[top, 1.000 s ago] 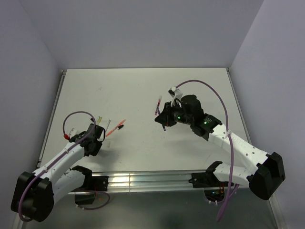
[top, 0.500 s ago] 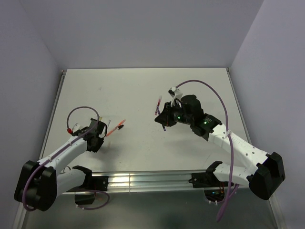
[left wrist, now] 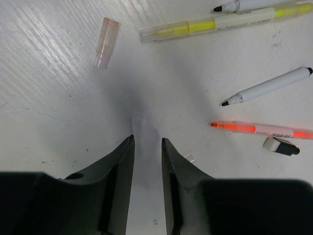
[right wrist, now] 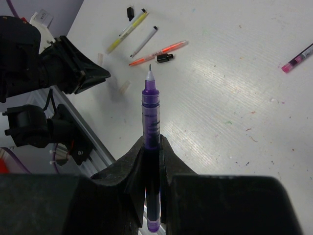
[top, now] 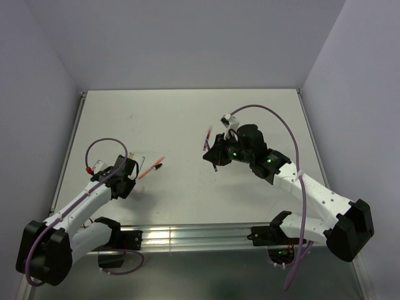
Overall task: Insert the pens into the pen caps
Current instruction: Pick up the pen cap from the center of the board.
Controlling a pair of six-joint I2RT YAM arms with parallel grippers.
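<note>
Left pincer [left wrist: 146,139] narrowly parted, still left of the orange pen [left wrist: 259,129] by a clear cap [left wrist: 139,120], right pincer [right wrist: 152,139] still clamping purple pen [right wrist: 150,112]: cap grab probably next.

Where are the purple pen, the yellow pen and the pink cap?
purple pen [right wrist: 151,112], right wrist view, middle of its barrel.
yellow pen [left wrist: 200,25], left wrist view, yellow part of its barrel.
pink cap [left wrist: 106,41], left wrist view, middle of the tube.
</note>
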